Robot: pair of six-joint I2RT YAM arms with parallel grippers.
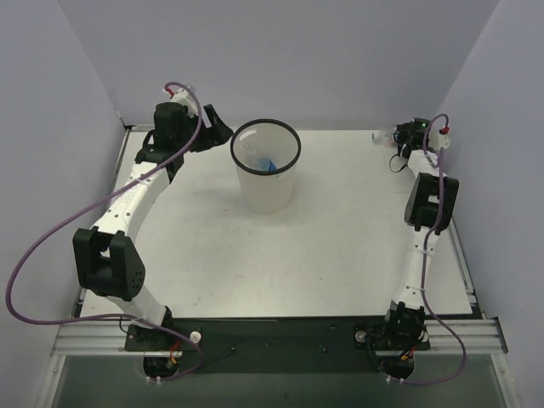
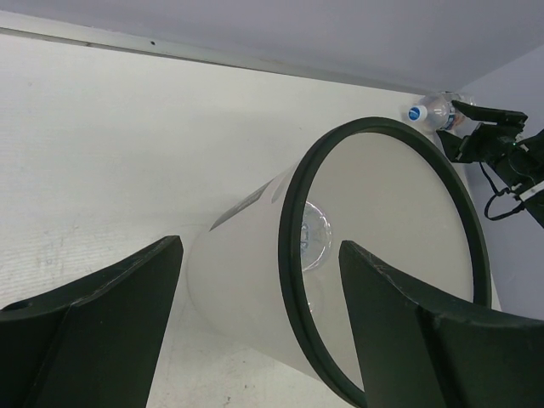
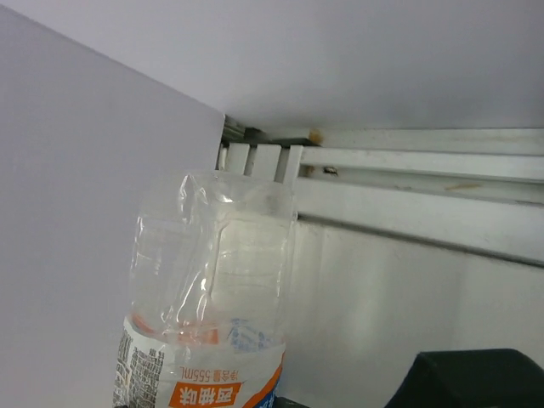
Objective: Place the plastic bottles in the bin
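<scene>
Step in hand: pickup of the only bottle I see outside the bin.

Right jaws are closed on the orange-and-white labelled bottle at the far right corner of the desk, close to the side wall. In the right wrist view its crumpled clear body rises above the label. The contact points are out of frame, so I judge the grip taken, not proven.

Left jaws stand open and empty, just beside the bin on its left, facing its mouth.

The bin stands upright at the far middle of the desk, well apart from the right arm. The blue-labelled bottle lies inside. The left wrist view shows clear plastic low in the bin. I cannot tell whether that is a second bottle.

Next move, as I judge it: lift clear of the desk, carry left to a spot above the black rim, then release. The thin crushed plastic may slip or pivot in the jaws. The wall is near, so I would lift before swinging.
</scene>
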